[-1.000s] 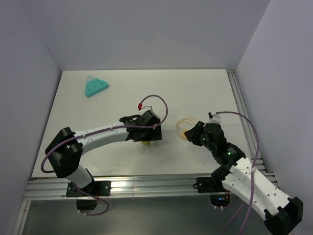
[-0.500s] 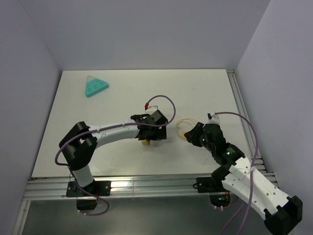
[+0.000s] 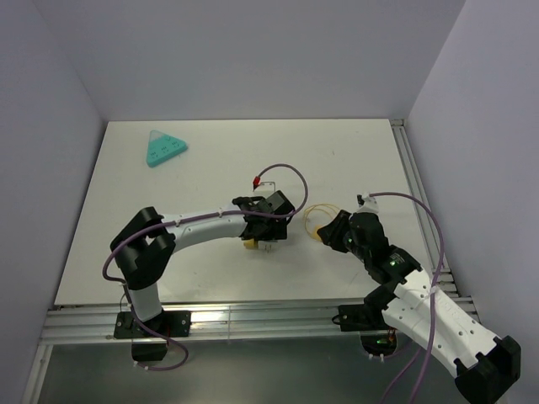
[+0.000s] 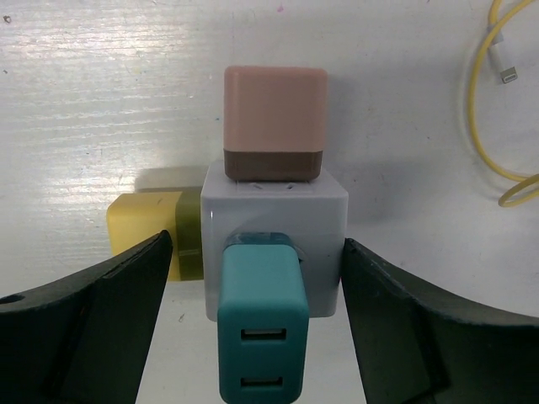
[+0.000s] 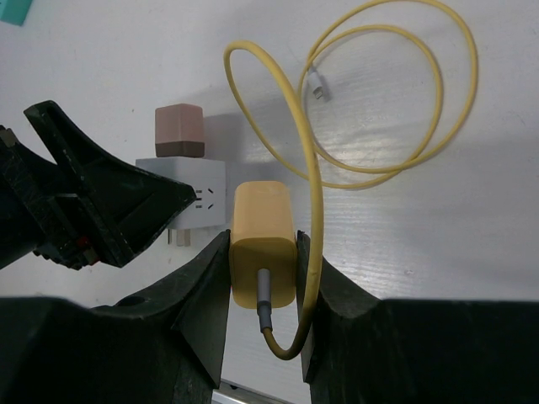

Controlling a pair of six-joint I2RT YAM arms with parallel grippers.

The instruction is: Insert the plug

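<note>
A white socket cube [image 4: 274,231] lies on the table under my left gripper [image 4: 257,252], which is open with a finger on each side of it. A pink plug [image 4: 274,122] sits in its far face, a teal USB charger [image 4: 263,332] in its top face and a yellow plug [image 4: 143,231] on its left. My right gripper [image 5: 263,240] is shut on a yellow charger [image 5: 263,215] trailing a yellow cable [image 5: 379,101], just right of the cube [image 5: 181,189]. In the top view the left gripper [image 3: 268,227] covers the cube and the right gripper [image 3: 327,229] is to its right.
A teal triangular block [image 3: 164,149] lies at the table's far left. The yellow cable's loops [image 3: 318,215] lie between the two grippers. A metal rail [image 3: 421,202] runs along the table's right edge.
My left arm has swung its elbow to the right and the left gripper has shifted slightly right over the cube. The right arm has not moved.
</note>
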